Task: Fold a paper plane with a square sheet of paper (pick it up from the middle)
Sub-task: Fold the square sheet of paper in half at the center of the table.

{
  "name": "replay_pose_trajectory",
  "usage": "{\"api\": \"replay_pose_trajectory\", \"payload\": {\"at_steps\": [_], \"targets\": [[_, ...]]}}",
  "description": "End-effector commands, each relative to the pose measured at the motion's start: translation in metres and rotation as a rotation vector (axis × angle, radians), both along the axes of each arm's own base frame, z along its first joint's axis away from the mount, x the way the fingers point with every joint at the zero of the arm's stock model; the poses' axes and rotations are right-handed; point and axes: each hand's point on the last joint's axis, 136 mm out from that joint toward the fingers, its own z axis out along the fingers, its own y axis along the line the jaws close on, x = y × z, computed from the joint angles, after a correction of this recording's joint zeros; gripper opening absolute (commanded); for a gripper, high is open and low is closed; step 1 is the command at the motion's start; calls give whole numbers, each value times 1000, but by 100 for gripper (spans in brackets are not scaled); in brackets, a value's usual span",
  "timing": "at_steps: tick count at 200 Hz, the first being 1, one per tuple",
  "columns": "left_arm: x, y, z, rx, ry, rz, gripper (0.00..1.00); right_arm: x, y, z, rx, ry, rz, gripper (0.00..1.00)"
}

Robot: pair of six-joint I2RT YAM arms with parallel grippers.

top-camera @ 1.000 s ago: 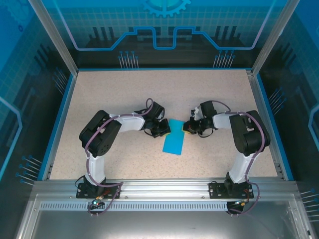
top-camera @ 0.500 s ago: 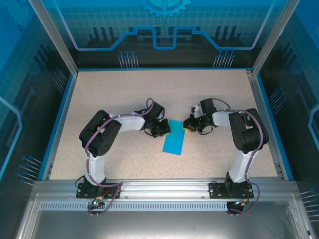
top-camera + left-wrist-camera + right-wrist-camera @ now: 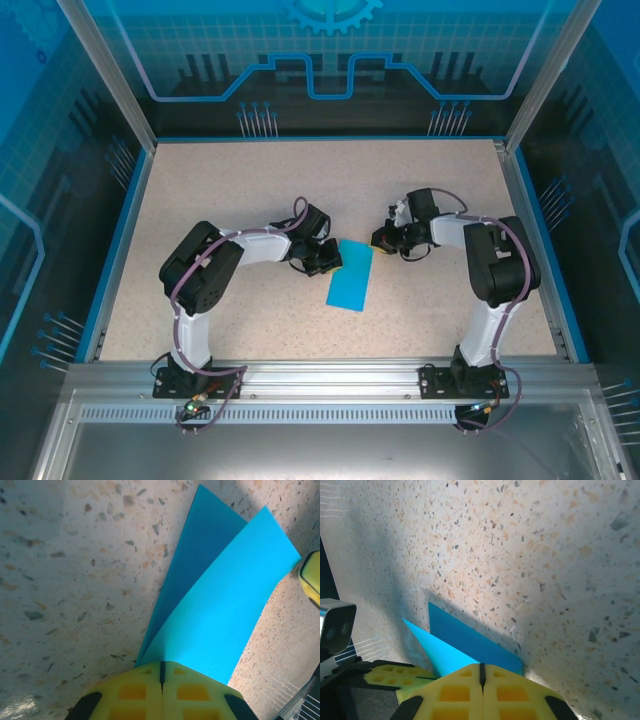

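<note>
The square sheet of paper (image 3: 351, 275) lies folded in half as a narrow cyan-blue strip at the middle of the table. In the left wrist view its upper layer (image 3: 225, 615) fans away from the darker lower layer (image 3: 200, 540). My left gripper (image 3: 329, 262) is shut, and its tips (image 3: 161, 666) sit on the strip's left edge where the two layers meet. My right gripper (image 3: 384, 240) is shut too, just off the strip's far right corner. In the right wrist view the paper (image 3: 470, 642) runs up to the right gripper (image 3: 481, 669).
The speckled tabletop (image 3: 250, 180) is bordered by a blue rim, with an aluminium rail (image 3: 330, 375) along the near edge. Glass walls enclose the cell. The left gripper's yellow fingers (image 3: 395, 676) lie close to the right gripper's tips.
The right gripper has slid slightly toward the far side of the table, close by the paper's top right corner. The left gripper and the paper have stayed put.
</note>
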Motion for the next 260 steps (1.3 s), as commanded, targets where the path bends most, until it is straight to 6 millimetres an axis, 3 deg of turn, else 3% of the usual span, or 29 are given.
{"api": "replay_pose_trajectory", "payload": {"at_steps": [1, 41, 84, 102, 157, 187, 214, 260], "targets": [[-28, 21, -45, 136, 123, -2, 0, -5, -4, -18, -3, 59, -4, 1], [-29, 22, -45, 138, 124, -3, 0, -10, -12, -35, -65, 100, -12, 1], [-30, 23, -45, 141, 123, -4, 0, 6, -3, 6, 4, 12, 7, 2], [-28, 22, -44, 137, 123, -4, 0, 10, 0, 13, 29, 1, 11, 2], [-28, 18, -41, 116, 122, -6, 0, -2, -10, -35, -29, 97, -28, 2], [-27, 14, -35, 93, 111, -16, 0, -5, -10, -40, -37, 111, -20, 2], [-26, 10, -29, 78, 106, -17, 0, 2, -10, -24, -40, 90, -5, 3], [-18, 1, 8, 11, 36, -14, 0, 7, -9, 41, -32, -42, 17, 11]]}}
